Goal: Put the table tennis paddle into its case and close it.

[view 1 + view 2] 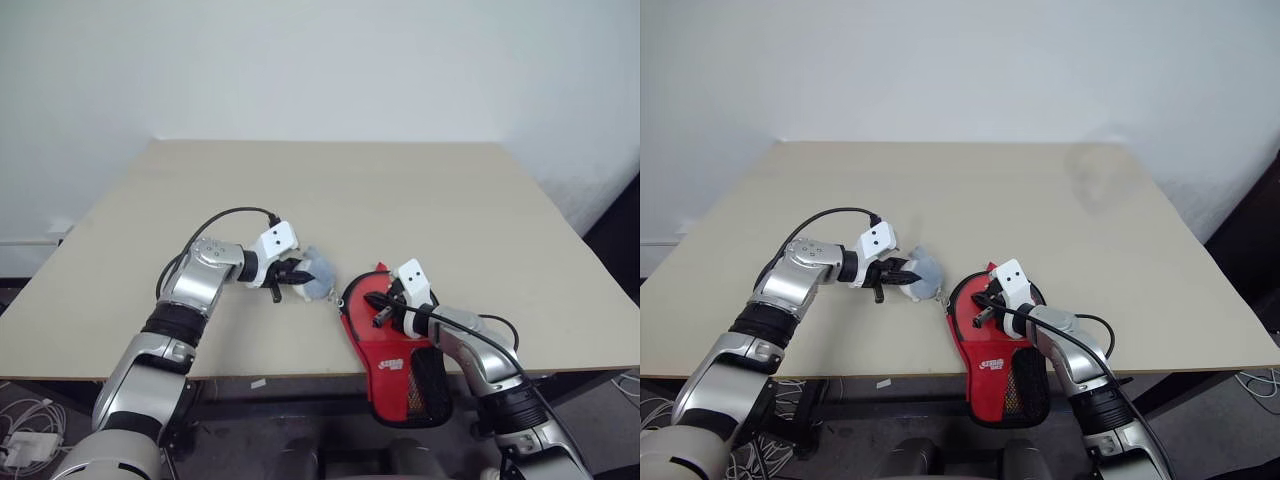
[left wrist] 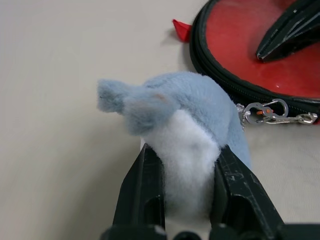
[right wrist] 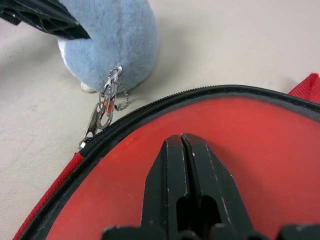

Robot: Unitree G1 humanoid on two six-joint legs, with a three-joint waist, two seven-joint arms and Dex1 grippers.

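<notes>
Two grippers work the zip: the left gripper point(image 2: 187, 200) clamps the plush charm point(image 2: 185, 120), the right gripper point(image 3: 182, 150), clenched empty, pins the case point(image 1: 385, 345); next, pull the charm along.

Beige bench point(image 1: 420, 190), plain matte top, fills the middle of the head views; far edge runs just below a white wall point(image 1: 320, 60). Wall bare, evenly lit, soft light with no hard shadows. Dark strip point(image 1: 625, 230) at the far right beside the wall, too dim to identify. Floor point(image 1: 30, 400) below the near left corner of the bench is grey, with white cables point(image 1: 25, 425) and a white power strip point(image 1: 22, 452) lying on it. More cable point(image 1: 1260, 380) on the floor at lower right.
</notes>
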